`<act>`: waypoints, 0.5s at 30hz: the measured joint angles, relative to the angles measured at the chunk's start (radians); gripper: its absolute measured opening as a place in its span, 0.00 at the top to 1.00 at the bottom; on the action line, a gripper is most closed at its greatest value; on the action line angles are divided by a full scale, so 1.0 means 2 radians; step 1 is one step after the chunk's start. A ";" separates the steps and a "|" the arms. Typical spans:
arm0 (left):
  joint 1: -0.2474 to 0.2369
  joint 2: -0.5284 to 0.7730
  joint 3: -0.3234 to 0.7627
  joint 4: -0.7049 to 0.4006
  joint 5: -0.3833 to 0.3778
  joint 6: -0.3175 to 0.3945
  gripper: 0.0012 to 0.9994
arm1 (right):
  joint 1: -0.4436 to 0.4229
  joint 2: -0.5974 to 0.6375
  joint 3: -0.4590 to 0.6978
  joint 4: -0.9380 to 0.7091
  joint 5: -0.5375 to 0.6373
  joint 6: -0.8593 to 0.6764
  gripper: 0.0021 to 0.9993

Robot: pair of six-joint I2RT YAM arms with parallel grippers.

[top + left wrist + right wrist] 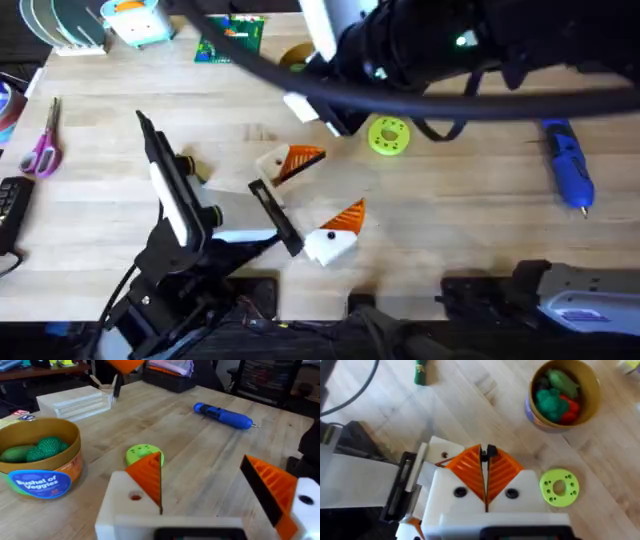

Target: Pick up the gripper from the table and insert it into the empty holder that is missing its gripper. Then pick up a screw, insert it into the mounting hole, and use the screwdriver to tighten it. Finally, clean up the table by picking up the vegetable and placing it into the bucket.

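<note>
The bucket (564, 392) is sitting near the worktop's (450, 230) far edge holding vegetables, while the right claw (485, 467), pads pressed together and empty, is hovering over bare table beside the green disc, with the bucket off ahead of it.

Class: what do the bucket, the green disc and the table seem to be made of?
Bucket: likely smooth plastic or card, going by its printed label band. Green disc: probably moulded matte plastic, uniform colour with neat holes. Table: light wood, visible plank grain.
</note>
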 joint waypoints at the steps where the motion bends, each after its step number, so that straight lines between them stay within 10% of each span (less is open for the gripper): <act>1: 0.000 0.000 0.000 0.000 0.000 0.000 0.01 | 0.010 0.007 0.006 -0.002 0.000 0.000 1.00; 15: 0.000 0.000 0.000 0.000 0.000 0.000 0.01 | 0.075 0.049 0.011 -0.013 -0.001 0.008 1.00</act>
